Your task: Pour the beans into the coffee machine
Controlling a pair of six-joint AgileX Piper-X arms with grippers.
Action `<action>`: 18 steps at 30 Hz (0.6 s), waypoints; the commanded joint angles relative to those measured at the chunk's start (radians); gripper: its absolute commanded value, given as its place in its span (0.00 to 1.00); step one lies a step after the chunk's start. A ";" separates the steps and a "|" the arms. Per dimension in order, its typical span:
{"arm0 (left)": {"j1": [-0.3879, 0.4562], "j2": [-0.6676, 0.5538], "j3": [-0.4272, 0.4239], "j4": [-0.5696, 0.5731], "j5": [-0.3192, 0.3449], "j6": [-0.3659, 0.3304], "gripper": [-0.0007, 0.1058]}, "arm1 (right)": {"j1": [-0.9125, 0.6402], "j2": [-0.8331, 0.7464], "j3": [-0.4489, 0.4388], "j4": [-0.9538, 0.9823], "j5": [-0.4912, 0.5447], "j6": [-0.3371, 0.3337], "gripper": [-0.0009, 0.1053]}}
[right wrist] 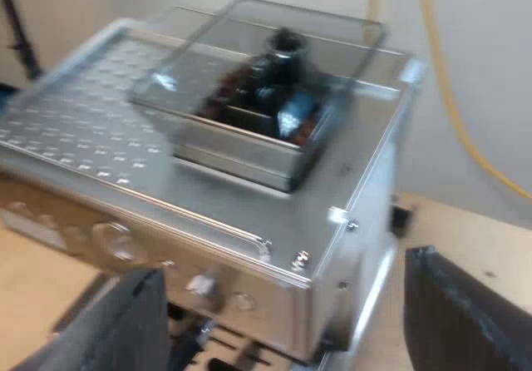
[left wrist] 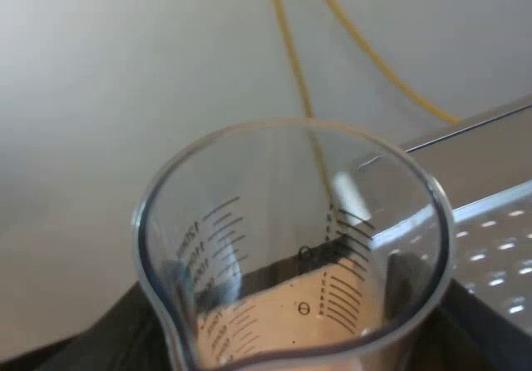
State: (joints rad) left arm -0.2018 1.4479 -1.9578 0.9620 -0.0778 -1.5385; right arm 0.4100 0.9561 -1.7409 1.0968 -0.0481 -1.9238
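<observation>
Machine [right wrist: 208, 196] stands on tan table [right wrist: 474, 238], pale wall [left wrist: 100, 71] behind. Its perforated metal top shows near the glass in the left wrist view. Clear-walled hopper [right wrist: 241, 146] sits on the machine's top with a dark hub in the middle and brown beans [right wrist: 237, 84] inside. Cannot tell if a lid covers it.

Glass [left wrist: 291, 213] is clear with a printed scale, its mouth facing the left wrist camera and its rim near the machine's top edge. Touching or apart, cannot tell.

Left tool [left wrist: 291, 275] is clenched on the glass, dark fingers [left wrist: 176, 278] showing through its wall on both sides. Right tool [right wrist: 284, 264] is released, fingers [right wrist: 125, 325] spread wide, holding nothing, touching nothing.

Right arm is raised off the machine's front corner, aimed slantwise down at the top and hopper. Left arm is aimed about level at the wall past the machine's top.
</observation>
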 commanded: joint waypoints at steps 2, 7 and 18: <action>0.057 -0.032 -0.003 0.013 0.052 -0.045 0.28 | 0.002 0.016 -0.014 -0.008 0.016 -0.026 0.59; 0.108 -0.063 -0.003 0.017 0.078 -0.067 0.28 | 0.000 0.055 -0.014 -0.008 0.016 -0.026 0.59; 0.156 -0.165 0.038 0.072 0.078 -0.079 0.28 | 0.000 0.099 -0.014 -0.008 -0.096 0.011 0.59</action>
State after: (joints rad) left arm -0.0453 1.2970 -1.9450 1.0243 0.0000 -1.5957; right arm 0.4100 1.0602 -1.7409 1.0968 -0.1167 -1.9095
